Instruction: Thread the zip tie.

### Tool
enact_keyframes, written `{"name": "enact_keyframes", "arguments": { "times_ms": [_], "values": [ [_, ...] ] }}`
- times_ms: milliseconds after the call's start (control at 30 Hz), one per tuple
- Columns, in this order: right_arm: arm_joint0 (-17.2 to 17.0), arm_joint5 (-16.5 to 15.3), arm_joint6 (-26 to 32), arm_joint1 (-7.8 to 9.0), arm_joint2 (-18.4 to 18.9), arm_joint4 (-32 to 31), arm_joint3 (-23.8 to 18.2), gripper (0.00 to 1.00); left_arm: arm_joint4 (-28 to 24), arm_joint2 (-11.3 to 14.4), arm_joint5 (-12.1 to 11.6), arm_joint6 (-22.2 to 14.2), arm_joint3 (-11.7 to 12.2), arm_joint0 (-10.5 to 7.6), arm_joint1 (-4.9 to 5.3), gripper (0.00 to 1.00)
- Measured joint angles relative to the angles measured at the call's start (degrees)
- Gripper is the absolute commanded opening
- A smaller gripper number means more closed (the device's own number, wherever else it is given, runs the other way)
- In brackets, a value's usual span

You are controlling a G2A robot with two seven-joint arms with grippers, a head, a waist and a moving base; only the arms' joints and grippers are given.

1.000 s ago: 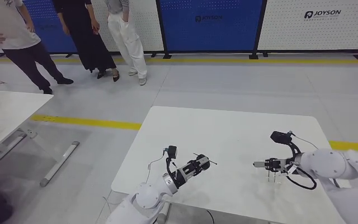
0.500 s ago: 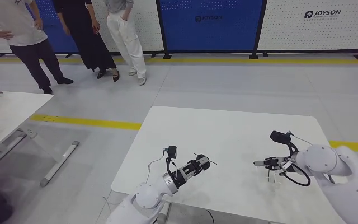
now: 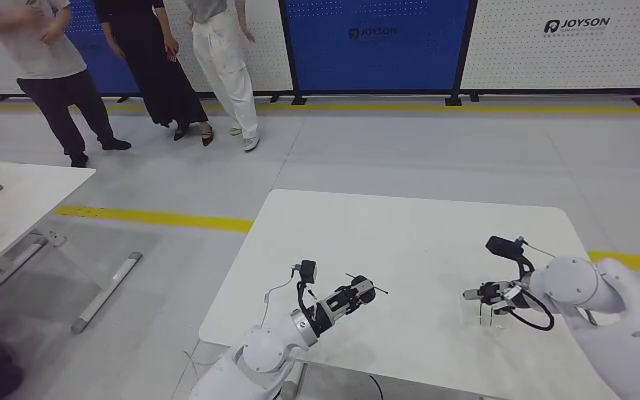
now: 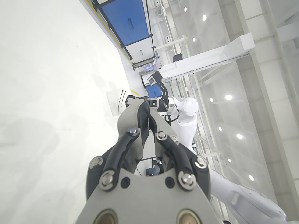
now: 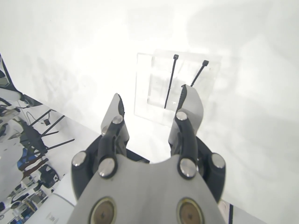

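Hovering open-fingered above the clear stand (image 5: pixel 141 87) on the worktop (image 3: pixel 400 235), the right tool (image 5: pixel 151 94) should settle squarely around one flat-lying zip tie (image 5: pixel 171 80) and pinch its strap low — not the neighbour (image 5: pixel 199 71) — while the left tool (image 3: pixel 362 292), well apart, grips a third tie (image 3: pixel 378 289).

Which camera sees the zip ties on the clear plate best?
The right wrist view: both zip ties lie plainly on the clear plate. The left wrist view shows them small and far; the top view, faint specks.
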Motion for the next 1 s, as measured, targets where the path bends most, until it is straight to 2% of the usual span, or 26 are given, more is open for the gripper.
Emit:
{"name": "enact_keyframes", "arguments": {
  "times_ms": [667,1000],
  "values": [
    [2.74,0.73,1.03,-2.36,-2.19,-2.91,5.11,0.32,0.00,0.00,0.00,0.00,0.00,0.00,0.00,0.00],
    [4.71,0.73,1.79,-4.16,-3.60,-4.27,8.18,0.35,0.00,0.00,0.00,0.00,0.00,0.00,0.00,0.00]
  ]
}}
